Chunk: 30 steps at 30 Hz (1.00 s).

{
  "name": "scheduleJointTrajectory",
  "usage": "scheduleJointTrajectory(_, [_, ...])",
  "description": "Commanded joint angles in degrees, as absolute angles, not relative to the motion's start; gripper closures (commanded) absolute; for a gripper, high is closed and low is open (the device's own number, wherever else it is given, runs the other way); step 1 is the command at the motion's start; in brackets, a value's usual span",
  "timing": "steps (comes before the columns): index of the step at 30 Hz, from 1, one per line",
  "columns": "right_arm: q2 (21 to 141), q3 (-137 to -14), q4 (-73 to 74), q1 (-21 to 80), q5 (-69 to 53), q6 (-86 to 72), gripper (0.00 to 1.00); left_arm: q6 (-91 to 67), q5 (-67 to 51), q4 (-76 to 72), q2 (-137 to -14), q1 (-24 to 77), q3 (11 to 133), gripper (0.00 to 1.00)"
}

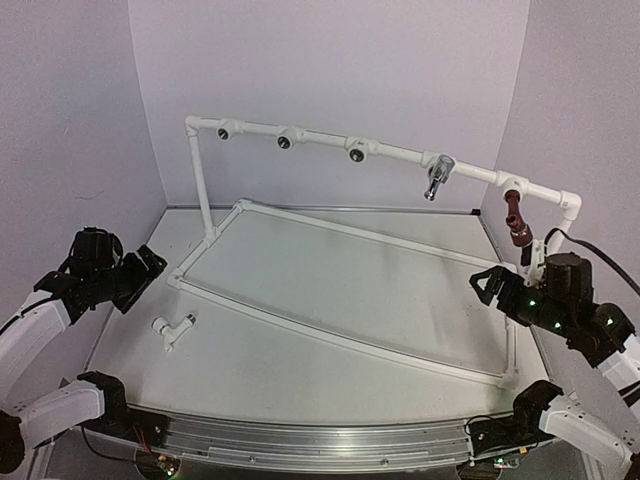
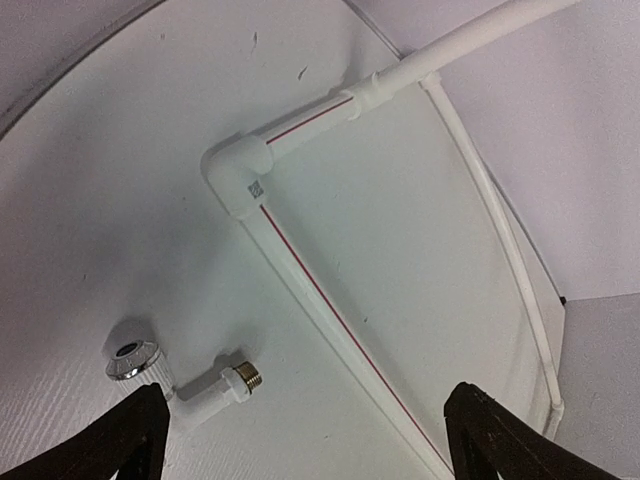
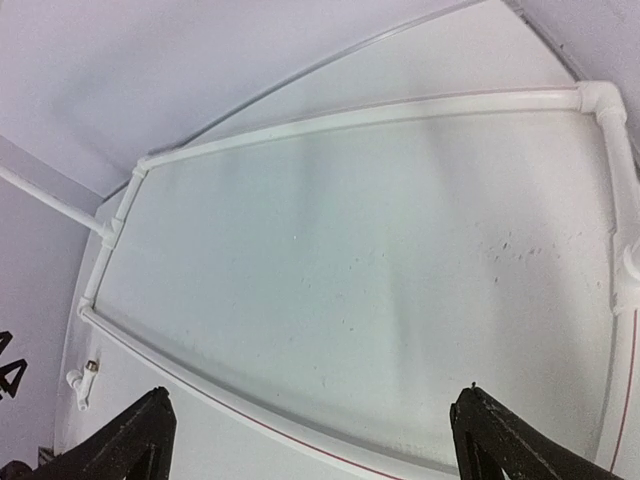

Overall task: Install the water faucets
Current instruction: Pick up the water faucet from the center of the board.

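Note:
A shiny silver faucet [image 1: 436,178] hangs from a socket on the raised white pipe. A dark red-brown faucet [image 1: 516,219] hangs from the socket to its right. A white plastic faucet [image 1: 172,329] with a grey tip lies on the table at the left; it also shows in the left wrist view [image 2: 195,382] and, small, in the right wrist view [image 3: 80,383]. My left gripper [image 1: 135,280] [image 2: 300,440] is open and empty, above the table near the white faucet. My right gripper [image 1: 488,284] [image 3: 310,440] is open and empty at the right.
The white PVC pipe frame [image 1: 330,335] lies on the table, with an upright post [image 1: 202,185] and a raised bar carrying three empty tee sockets [image 1: 285,140]. A frame elbow [image 2: 235,172] lies just beyond the white faucet. Purple walls close the back and sides.

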State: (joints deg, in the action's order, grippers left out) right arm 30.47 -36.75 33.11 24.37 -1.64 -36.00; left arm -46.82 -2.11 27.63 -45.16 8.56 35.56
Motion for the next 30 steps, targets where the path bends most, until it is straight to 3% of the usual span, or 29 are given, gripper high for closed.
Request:
scheduleJointTrajectory(1, [32.1, -33.0, 29.8, 24.5, -8.7, -36.8, 0.02, -48.8, -8.7, 27.6, -49.3, 8.4, 34.4, 0.01])
scheduleJointTrajectory(6, [33.5, -28.3, 22.6, 24.5, -13.9, -37.5, 0.02, -50.1, -10.7, 28.7, -51.5, 8.4, 32.9, 0.04])
scheduleJointTrajectory(9, [35.6, -27.2, 19.5, 24.5, -15.5, -38.0, 0.02, -55.9, -7.0, 32.3, -52.3, 8.4, 31.7, 0.05])
scheduleJointTrajectory(14, [39.6, -26.3, 15.6, 24.5, -16.6, -39.0, 0.02, -64.7, -4.1, 37.4, -57.9, 8.8, 29.7, 0.15])
scheduleJointTrajectory(21, [43.4, -24.7, 10.8, 24.5, -18.5, -39.7, 0.02, -64.7, 1.9, 36.5, -64.7, 9.7, 31.6, 0.18])
scheduleJointTrajectory(27, [44.1, -23.9, 9.3, 24.5, -19.8, -39.9, 0.02, -59.8, 5.1, 31.8, -70.2, 9.7, 33.1, 0.08])
scheduleJointTrajectory(30, [44.2, -23.9, 8.5, 24.6, -20.6, -40.0, 0.02, -58.9, 4.6, 30.1, -74.5, 9.7, 33.2, 0.10])
